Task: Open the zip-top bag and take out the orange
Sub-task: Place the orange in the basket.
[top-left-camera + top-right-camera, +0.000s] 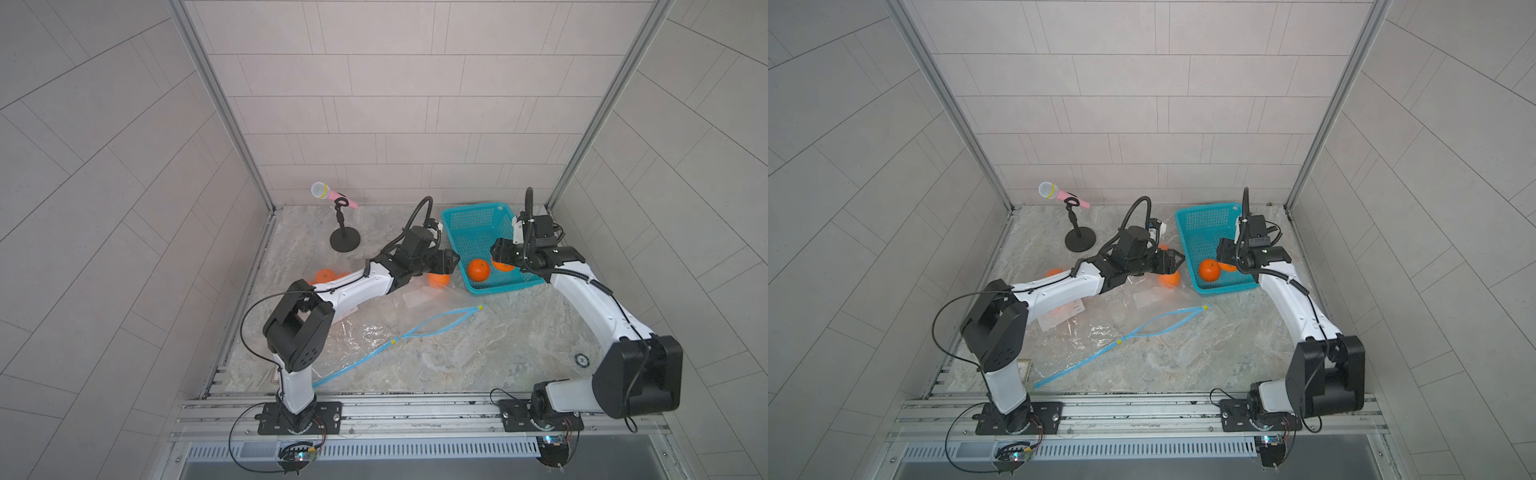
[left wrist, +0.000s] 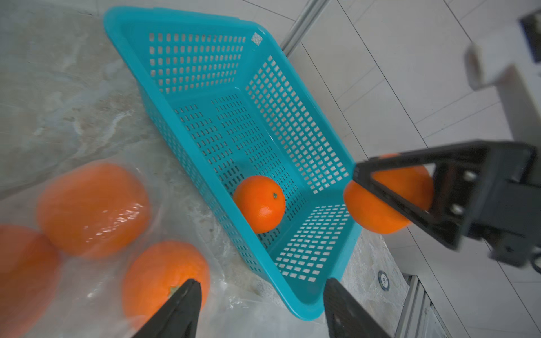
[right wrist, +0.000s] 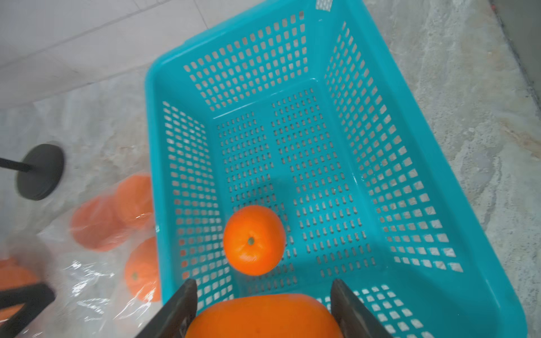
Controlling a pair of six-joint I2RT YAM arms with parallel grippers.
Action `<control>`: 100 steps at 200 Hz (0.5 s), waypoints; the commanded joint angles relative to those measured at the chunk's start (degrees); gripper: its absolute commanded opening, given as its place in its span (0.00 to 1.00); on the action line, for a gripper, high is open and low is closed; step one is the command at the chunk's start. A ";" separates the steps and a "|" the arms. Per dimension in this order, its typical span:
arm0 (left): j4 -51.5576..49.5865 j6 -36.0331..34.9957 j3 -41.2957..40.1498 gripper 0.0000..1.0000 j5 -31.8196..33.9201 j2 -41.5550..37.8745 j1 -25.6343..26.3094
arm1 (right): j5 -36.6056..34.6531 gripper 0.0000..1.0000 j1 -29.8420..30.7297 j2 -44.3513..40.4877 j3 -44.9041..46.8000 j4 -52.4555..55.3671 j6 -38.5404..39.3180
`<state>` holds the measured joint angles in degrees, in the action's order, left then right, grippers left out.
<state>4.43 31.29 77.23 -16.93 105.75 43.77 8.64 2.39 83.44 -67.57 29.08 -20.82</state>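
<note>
The clear zip-top bag (image 1: pixel 374 328) lies flat on the stone table, its blue zipper strip (image 1: pixel 436 324) parted in a loop. Oranges show through the plastic (image 2: pixel 93 209) (image 2: pixel 165 281), one of them beside the basket (image 1: pixel 438 279). My left gripper (image 2: pixel 262 282) (image 1: pixel 453 262) is open with nothing between its fingers, hovering over the bag by the basket's near corner. My right gripper (image 3: pixel 263 282) (image 1: pixel 500 259) is shut on an orange (image 3: pixel 263 316) (image 2: pixel 386 202) above the teal basket (image 1: pixel 473 212). A second orange (image 1: pixel 478 269) (image 3: pixel 254 240) lies on the basket floor.
A pink toy microphone (image 1: pixel 332 193) on a black stand (image 1: pixel 345 240) is at the back left of the table. Tiled walls and metal frame posts close in the back and sides. Both arm bases are mounted on the front rail.
</note>
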 commanded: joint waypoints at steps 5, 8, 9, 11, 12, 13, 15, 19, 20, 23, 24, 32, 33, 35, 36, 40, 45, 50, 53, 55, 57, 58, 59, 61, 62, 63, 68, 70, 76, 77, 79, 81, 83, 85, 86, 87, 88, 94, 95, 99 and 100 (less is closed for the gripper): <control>-0.08 -1.32 2.26 0.74 -0.39 2.07 1.39 | -2.44 0.46 -3.51 8.47 -4.45 8.26 3.29; 0.02 -1.36 2.21 0.76 -0.24 2.23 1.56 | -2.67 0.45 -3.96 9.17 -4.96 8.56 3.26; 0.04 -1.38 2.17 0.76 -0.10 2.25 1.62 | -2.76 0.45 -4.10 9.36 -5.04 8.59 3.25; 0.12 -1.40 2.10 0.78 0.06 2.26 1.70 | -2.87 0.45 -4.20 9.72 -5.14 8.55 3.18; 0.13 -1.40 2.07 0.78 0.19 2.30 1.73 | -2.90 0.45 -4.31 9.90 -5.17 8.50 3.08; 0.14 -1.40 2.02 0.79 0.25 2.28 1.74 | -2.96 0.45 -4.45 10.03 -5.23 8.39 3.07; 0.16 -1.41 1.97 0.79 0.37 2.36 1.76 | -3.00 0.45 -4.56 10.31 -5.21 8.21 3.00; 0.35 -1.32 1.89 0.80 0.55 2.50 1.88 | -2.97 0.45 -4.87 10.82 -5.02 7.61 2.85; 0.43 -1.32 1.88 0.80 0.52 2.56 1.87 | -3.00 0.45 -4.91 10.89 -4.98 7.41 2.82; 0.49 -1.13 1.87 0.81 0.46 2.65 1.87 | -3.01 0.45 -5.06 11.29 -4.87 6.99 2.72; 0.49 -1.13 1.87 0.81 0.59 2.68 1.86 | -3.01 0.45 -5.09 11.43 -4.86 6.80 2.71; 0.74 -1.01 2.07 0.82 0.52 2.95 2.00 | -2.97 0.45 -5.29 12.71 -5.13 6.22 2.93; 0.75 -0.98 2.06 0.83 0.46 2.95 2.01 | -3.04 0.45 -5.29 12.89 -5.21 6.19 2.95; 0.71 -0.92 2.16 0.84 0.44 2.98 2.06 | -3.09 0.45 -5.32 13.24 -5.34 6.17 2.97; 0.74 -0.90 2.19 0.84 0.47 3.06 2.04 | -3.10 0.45 -5.30 13.42 -5.40 6.17 2.97; 0.53 -0.78 2.43 0.84 0.49 3.27 2.08 | -3.03 0.45 -5.34 14.22 -5.73 6.16 2.95; 0.21 -0.71 2.78 0.84 0.49 3.46 2.07 | -2.75 0.46 -5.40 15.12 -6.32 6.31 3.06; -0.16 -0.70 3.08 0.84 0.37 3.57 2.11 | -2.44 0.46 -5.43 16.40 -6.93 6.65 3.22; -0.27 -0.70 3.17 0.85 0.32 3.62 2.18 | -2.30 0.46 -5.39 16.91 -7.39 6.84 3.24; -0.22 -0.70 3.19 0.85 0.27 3.66 2.15 | -2.20 0.46 -5.38 17.43 -7.68 7.10 3.31; -0.21 -0.66 3.19 0.84 0.26 3.64 2.14 | -2.16 0.46 -5.38 17.80 -8.02 7.23 3.32; -0.25 -0.59 3.14 0.85 0.20 3.66 2.17 | -2.15 0.46 -5.38 17.98 -8.15 7.36 3.33; -0.23 -0.60 3.12 0.85 0.26 3.66 2.14 | -2.10 0.46 -5.38 18.16 -8.30 7.46 3.28; -0.23 -0.61 3.11 0.85 0.24 3.65 2.14 | -2.06 0.46 -5.38 18.51 -8.57 7.72 3.34; -0.22 -0.61 3.10 0.85 0.28 3.61 2.17 | -2.06 0.47 -5.38 18.69 -8.73 7.82 3.38; -0.26 -0.61 3.10 0.85 0.25 3.60 2.18 | -2.06 0.47 -5.38 18.82 -8.90 7.87 3.40; -0.27 -0.65 3.02 0.85 0.35 3.52 2.28 | -2.10 0.47 -5.38 19.58 -9.33 8.15 3.50; -0.36 -0.69 2.97 0.85 0.46 3.48 2.24 | -2.20 0.47 -5.40 19.70 -9.47 8.18 3.55; -0.42 -0.78 2.78 0.85 0.59 3.41 2.29 | -2.44 0.47 -5.47 20.44 -9.74 8.21 3.58; -0.49 -0.78 2.77 0.85 0.63 3.37 2.24 | -2.51 0.47 -5.43 20.53 -9.80 8.24 3.59; -0.52 -0.79 2.75 0.85 0.59 3.37 2.28 | -2.56 0.47 -5.39 20.78 -9.91 8.37 3.57; -0.62 -0.77 2.71 0.85 0.74 3.40 2.22 | -2.58 0.47 -5.47 21.08 -10.05 8.52 3.59; -0.73 -0.83 2.72 0.85 0.71 3.38 2.27 | -2.56 0.47 -5.47 21.29 -10.22 8.64 3.63; -0.86 -0.89 2.74 0.85 0.74 3.40 2.28 | -2.51 0.47 -5.47 21.54 -10.39 8.80 3.71; -0.93 -0.88 2.79 0.85 0.79 3.40 2.28 | -2.50 0.48 -5.51 21.70 -10.48 8.85 3.74; -1.05 -0.92 2.77 0.85 0.82 3.36 2.29 | -2.50 0.48 -5.49 21.82 -10.56 8.91 3.75; -1.16 -0.95 2.76 0.85 0.83 3.34 2.29 | -2.49 0.47 -5.48 22.01 -10.65 8.99 3.76; -1.44 -0.99 2.67 0.85 0.74 3.32 2.26 | -2.58 0.48 -5.51 22.84 -11.05 9.22 3.76; -1.48 -0.98 2.66 0.85 0.66 3.32 2.27 | -2.53 0.48 -5.54 22.96 -11.11 9.23 3.77; -1.48 -0.90 2.58 0.85 0.65 3.26 2.28 | -2.23 0.48 -5.60 23.46 -11.37 9.32 3.85; -1.51 -0.93 2.53 0.85 0.61 3.29 2.28 | -2.14 0.49 -5.62 23.67 -11.45 9.37 3.90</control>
<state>3.90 31.05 78.59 -16.67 109.38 45.78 7.03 -3.20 104.81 -77.21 35.42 -18.09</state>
